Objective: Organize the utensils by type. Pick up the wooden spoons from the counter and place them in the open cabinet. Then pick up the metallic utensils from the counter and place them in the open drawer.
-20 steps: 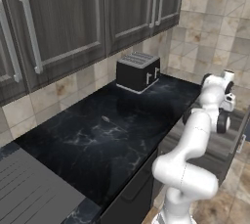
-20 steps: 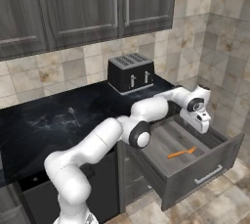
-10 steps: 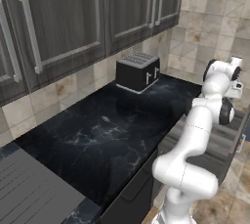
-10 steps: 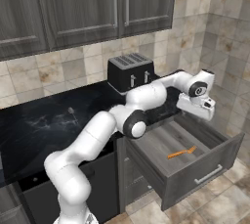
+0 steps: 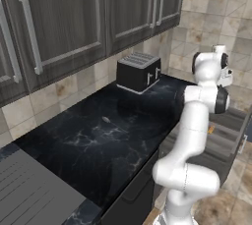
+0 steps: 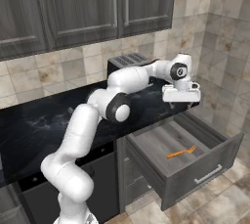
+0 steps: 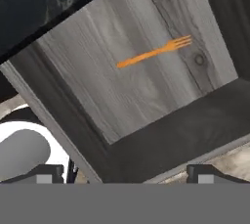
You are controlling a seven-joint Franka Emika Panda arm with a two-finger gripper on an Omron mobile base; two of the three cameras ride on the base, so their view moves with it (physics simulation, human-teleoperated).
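White arm [image 6: 122, 83] stretched forward, wrist bent down, fingers [image 7: 49, 171] spread wide

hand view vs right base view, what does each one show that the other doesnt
The hand view alone makes the fork's tines plain, and the knot in the drawer's wood floor. The right base view alone takes in the toaster, the upper cabinets, the tiled wall, the drawer handle and the open gripper above the drawer. Both share the open drawer, the orange fork lying in it, and the black counter's edge.
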